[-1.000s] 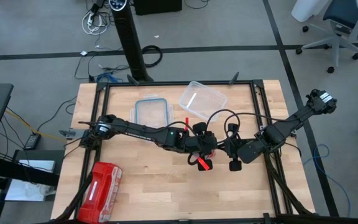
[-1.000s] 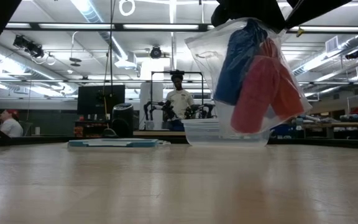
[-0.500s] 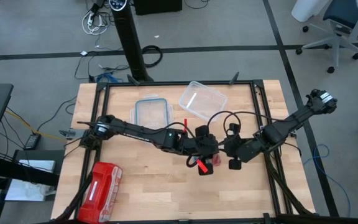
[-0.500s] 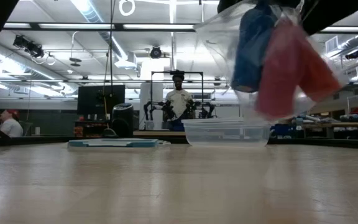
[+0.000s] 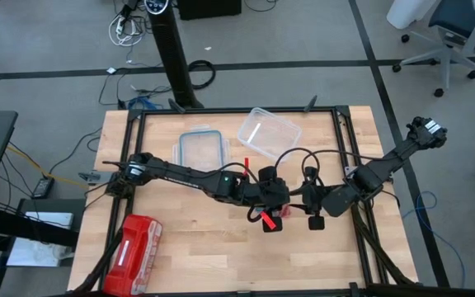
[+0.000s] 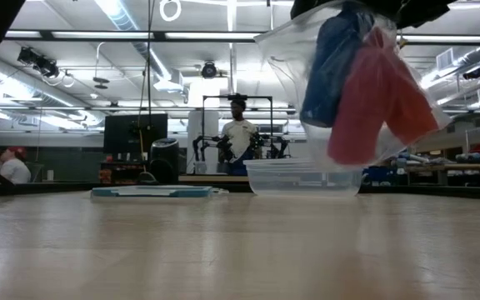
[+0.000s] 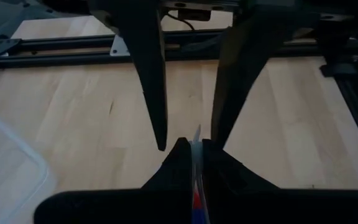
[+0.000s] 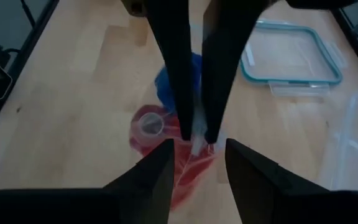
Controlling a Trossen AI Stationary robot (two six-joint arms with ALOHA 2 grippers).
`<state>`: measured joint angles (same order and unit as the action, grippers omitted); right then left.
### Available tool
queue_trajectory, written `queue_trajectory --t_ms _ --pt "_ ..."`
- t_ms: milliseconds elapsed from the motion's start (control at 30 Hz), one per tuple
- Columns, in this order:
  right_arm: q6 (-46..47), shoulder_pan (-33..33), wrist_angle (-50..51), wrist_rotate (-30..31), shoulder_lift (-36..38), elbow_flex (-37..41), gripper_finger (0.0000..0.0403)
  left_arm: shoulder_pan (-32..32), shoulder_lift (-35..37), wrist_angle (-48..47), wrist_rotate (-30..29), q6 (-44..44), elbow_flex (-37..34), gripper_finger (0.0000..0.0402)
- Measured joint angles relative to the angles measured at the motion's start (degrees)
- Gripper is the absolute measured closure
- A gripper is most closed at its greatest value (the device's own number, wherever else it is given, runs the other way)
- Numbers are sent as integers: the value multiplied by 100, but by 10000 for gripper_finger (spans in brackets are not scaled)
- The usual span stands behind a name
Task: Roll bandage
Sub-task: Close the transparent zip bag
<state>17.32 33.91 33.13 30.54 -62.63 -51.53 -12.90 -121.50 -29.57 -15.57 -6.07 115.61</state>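
A clear plastic bag point(image 6: 286, 58) hangs above the middle of the table. Inside it are the blue bandage point(image 6: 332, 67) and red-pink rolls point(image 6: 377, 104); the bandage point(image 8: 162, 81) and a roll point(image 8: 146, 124) also show in the right wrist view. My left gripper point(image 5: 272, 216) is shut on the bag's top. My right gripper point(image 8: 197, 148) faces it from the table's right, open. Its fingers point(image 7: 160, 93) stand on either side of the bag's top edge and do not appear to touch it. My left gripper pinches the bag's top edge point(image 7: 196, 138) between its two fingers. The fingers come slanting down from the table's left. The bag hangs below them, tilted and clear of the table, with the bandage and rolls in its lower part.
A clear container point(image 5: 269, 130) and its teal-rimmed lid point(image 5: 199, 147) lie at the far middle of the table. A red zip pouch point(image 5: 135, 245) lies at the near left corner. Black frame rails point(image 5: 221, 112) run round the table. People stand in the room beyond.
My right gripper has opened beside the bag's top. The bag has swung toward the table's right and partly back, and now hangs tilted from my left gripper alone.
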Motion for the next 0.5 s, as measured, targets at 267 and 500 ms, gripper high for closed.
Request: queue_trajectory --t_ms 267,500 --pt "-127 -124 -165 -23 -4 -2 284 12 -6 1 -85 3 -2 388" --pt "-270 -246 -90 -233 -4 -4 379 8 -6 -25 -190 4 -13 388"
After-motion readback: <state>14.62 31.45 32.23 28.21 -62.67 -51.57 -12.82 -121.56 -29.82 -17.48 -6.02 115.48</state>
